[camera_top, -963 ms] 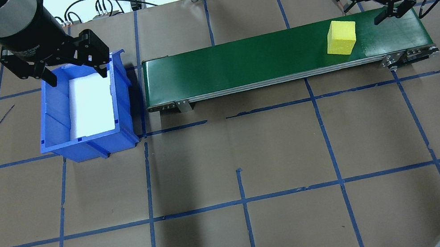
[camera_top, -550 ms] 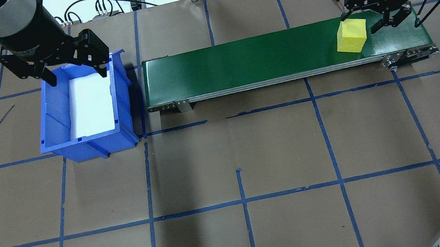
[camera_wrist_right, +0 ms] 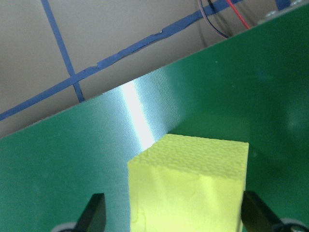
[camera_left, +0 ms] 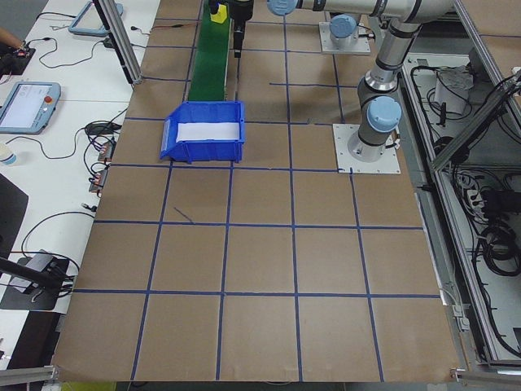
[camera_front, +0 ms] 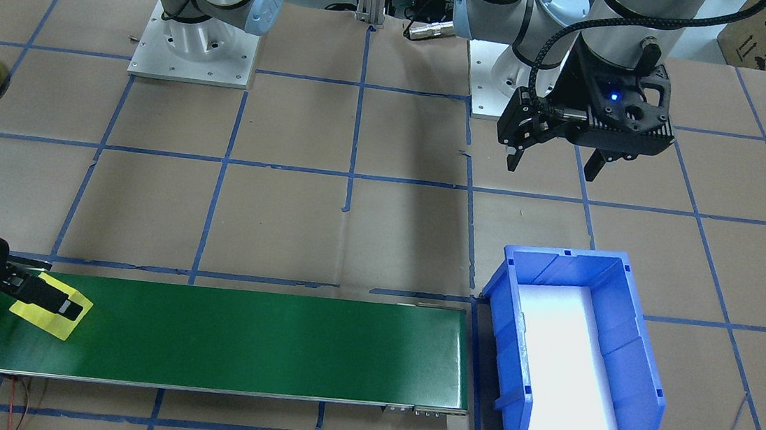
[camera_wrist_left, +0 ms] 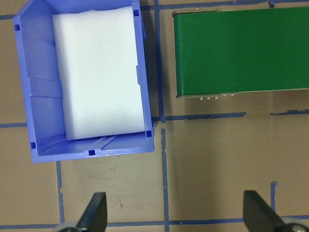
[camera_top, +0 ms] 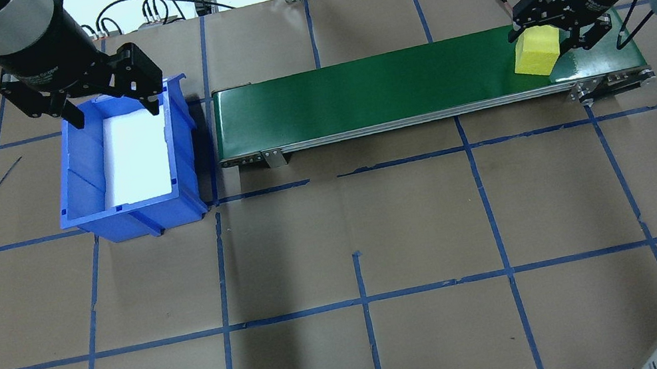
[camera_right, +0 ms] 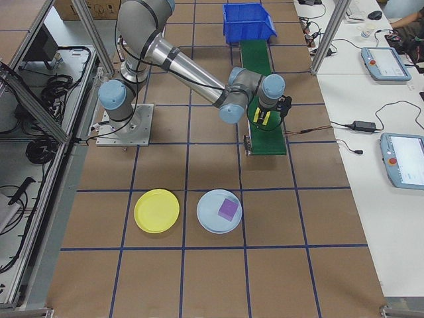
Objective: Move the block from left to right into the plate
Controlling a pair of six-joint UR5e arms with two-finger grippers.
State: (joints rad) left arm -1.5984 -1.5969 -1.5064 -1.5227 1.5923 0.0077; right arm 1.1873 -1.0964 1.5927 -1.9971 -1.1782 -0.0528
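The right gripper [camera_top: 557, 30] straddled the yellow foam block [camera_top: 538, 54] at the green conveyor's [camera_top: 392, 85] right end, fingers open and not yet clamped. Light and squashy by its look, the block likely wanted a gentle hold on opposite flat sides. The left gripper [camera_top: 107, 98] hung open and empty above the blue bin [camera_top: 85, 187].

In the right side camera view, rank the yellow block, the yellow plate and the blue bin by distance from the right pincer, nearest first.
1. Yellow block: between the right pincer's fingers, on the conveyor.
2. Yellow plate: on the table, toward the camera.
3. Blue bin: beyond the conveyor's far end.

Right gripper [camera_top: 553, 31]: arm extended low, jaws spread wide. Left gripper [camera_top: 88, 105]: raised, pointed down, jaws spread wide.
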